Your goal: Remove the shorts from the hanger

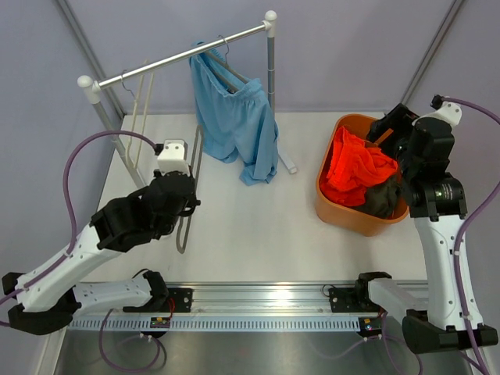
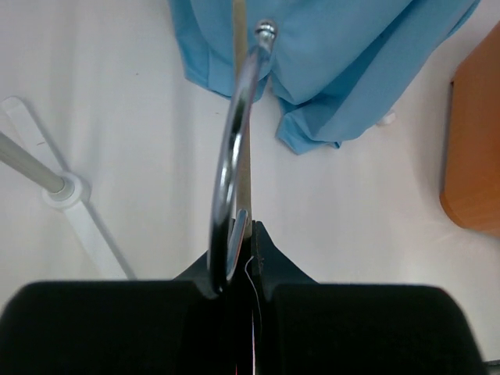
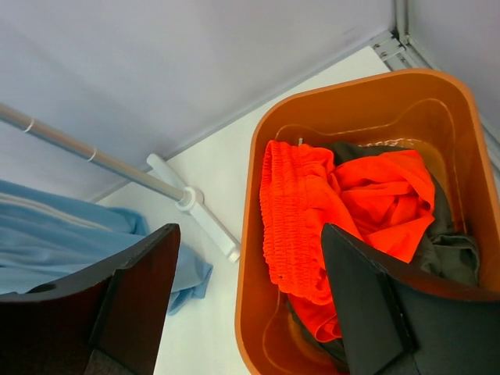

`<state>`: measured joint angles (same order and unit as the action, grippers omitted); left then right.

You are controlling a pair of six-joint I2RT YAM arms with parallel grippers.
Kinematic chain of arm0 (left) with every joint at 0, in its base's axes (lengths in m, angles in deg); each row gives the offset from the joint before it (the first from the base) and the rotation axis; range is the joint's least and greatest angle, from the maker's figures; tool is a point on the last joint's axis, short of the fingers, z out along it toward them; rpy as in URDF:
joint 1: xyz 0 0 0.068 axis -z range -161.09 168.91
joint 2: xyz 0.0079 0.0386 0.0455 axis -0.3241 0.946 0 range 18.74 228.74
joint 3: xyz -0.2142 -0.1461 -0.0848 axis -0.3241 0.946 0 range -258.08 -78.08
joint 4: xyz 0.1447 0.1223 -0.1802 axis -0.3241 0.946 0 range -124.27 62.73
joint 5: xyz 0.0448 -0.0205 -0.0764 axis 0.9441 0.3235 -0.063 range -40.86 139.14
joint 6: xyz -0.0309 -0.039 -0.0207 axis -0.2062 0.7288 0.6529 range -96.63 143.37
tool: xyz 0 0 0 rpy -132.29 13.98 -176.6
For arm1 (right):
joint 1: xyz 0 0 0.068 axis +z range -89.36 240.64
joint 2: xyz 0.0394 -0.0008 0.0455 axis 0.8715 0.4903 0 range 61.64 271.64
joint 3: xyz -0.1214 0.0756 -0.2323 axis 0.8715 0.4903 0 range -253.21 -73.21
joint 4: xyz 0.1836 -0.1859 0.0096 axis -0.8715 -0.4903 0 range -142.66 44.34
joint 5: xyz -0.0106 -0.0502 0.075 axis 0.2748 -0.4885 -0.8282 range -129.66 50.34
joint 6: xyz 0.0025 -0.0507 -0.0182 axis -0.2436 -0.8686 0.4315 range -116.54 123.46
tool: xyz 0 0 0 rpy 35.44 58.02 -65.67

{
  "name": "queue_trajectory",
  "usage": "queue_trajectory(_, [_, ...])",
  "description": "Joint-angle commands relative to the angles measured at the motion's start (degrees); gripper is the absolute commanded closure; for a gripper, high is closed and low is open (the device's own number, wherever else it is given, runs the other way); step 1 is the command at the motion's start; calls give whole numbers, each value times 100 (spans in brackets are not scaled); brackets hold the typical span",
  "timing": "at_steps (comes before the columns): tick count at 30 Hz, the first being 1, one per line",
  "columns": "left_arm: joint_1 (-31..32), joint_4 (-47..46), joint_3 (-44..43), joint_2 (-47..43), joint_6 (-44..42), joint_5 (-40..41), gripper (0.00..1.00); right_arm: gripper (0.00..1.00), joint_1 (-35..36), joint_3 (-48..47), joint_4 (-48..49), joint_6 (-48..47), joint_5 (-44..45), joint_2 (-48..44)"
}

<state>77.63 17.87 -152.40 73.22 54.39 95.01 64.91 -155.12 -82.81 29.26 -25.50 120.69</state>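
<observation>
While the white desk [image 1: 258,234] spreads beneath both arms, a white-and-metal clothes rack [image 1: 187,56] stands across its far left part. From the rack's rail a pair of light blue cloth shorts [image 1: 234,117] hangs on a grey hanger [image 1: 226,74] and drapes down toward the desk. Whether the hem touches the surface cannot be told.

On the right side of the desk sits an orange plastic tub [image 1: 332,211]. Inside it a pair of bright orange cloth shorts [image 1: 359,168] lies crumpled on top of a pair of dark olive-green cloth shorts [image 1: 387,199]. The olive pair shows at the near right side of the tub.

The right hand [image 3: 248,238] hovers above the tub with its two dark fingers spread wide and nothing between them.

The left hand [image 2: 246,234] sits high over the desk, near the rack's left post and well apart from the tub. It is clamped tight on a bare chrome-hooked hanger [image 2: 230,156]. In the left wrist view the shiny hook curves away from the closed fingers toward the blue shorts, which hang just beyond it.
</observation>
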Motion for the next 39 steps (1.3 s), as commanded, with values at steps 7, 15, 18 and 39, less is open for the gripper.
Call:
queue_trajectory(7, [-1326, -98, -1556, 1071, -693, -1078, 100, 16, -14, 175, -56, 83, -1309, -437])
queue_trajectory(15, [-2855, 330, -3745, 2689, -1327, -3012, 100, 16, -14, 438, -82, -5, -2127, -815])
queue_trajectory(18, [-3224, 551, -4589, 3233, -1459, -3294, 100, 16, -5, 579, -82, -92, -2250, -921])
queue_trajectory(39, [-4360, 446, -5927, 4396, -1863, -3673, 100, 16, -5, 975, 199, -190, -2734, -1035])
